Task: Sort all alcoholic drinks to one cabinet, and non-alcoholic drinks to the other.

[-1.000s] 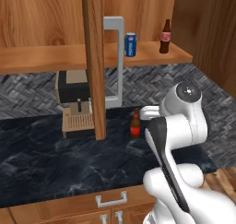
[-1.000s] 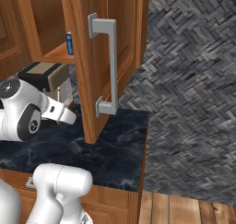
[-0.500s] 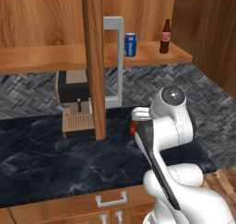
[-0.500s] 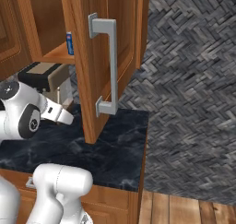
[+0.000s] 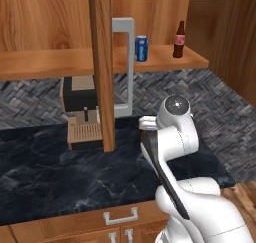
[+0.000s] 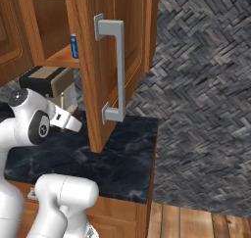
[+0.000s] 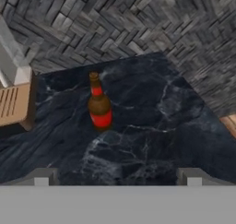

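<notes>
White arm bent forward, end effector [image 7: 117, 176] open, tips spread wide

We log the arm [image 5: 175, 137] as glossy white, built of rounded, bulbous link shells. A grey circular joint cap with a small pale centre dot sits at 12 o'clock on its uppermost shell. A black band runs diagonally down the link toward 5 o'clock. From the right base view we note a dark grey oval inset on the round shell and a white angular wrist block at 3 o'clock. The finger tips [image 7: 40, 178] look small, grey, square-ended.
</notes>
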Available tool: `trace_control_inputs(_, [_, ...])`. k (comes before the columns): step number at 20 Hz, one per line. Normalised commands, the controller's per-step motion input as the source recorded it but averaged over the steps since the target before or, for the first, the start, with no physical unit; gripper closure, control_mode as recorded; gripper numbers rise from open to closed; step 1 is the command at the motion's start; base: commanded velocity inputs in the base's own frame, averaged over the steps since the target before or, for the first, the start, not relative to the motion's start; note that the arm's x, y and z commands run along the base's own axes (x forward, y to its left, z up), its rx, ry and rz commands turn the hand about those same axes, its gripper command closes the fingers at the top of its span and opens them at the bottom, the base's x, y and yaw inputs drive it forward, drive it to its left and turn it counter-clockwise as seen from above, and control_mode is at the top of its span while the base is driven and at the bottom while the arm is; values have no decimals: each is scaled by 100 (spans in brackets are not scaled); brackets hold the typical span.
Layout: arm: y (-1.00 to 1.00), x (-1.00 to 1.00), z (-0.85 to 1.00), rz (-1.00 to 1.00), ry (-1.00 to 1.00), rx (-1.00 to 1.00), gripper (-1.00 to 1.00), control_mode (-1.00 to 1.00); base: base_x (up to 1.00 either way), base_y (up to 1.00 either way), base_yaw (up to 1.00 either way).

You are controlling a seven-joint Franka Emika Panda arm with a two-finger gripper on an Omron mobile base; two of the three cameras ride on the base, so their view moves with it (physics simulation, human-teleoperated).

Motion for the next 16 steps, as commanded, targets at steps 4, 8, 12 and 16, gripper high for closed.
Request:
trace_control_inputs(4, [4, 31, -30, -1, 0, 0, -100, -100, 0, 0, 0])
trace_control_inputs(8, [12, 24, -24, -3, 0, 0, -100, -100, 0, 0, 0])
trace_control_inputs(12, [8, 20, -16, -10, -1, 0, -100, -100, 0, 0, 0])
trace_control_inputs(16, [7, 17, -7, -14, -6, -2, -100, -100, 0, 0, 0])
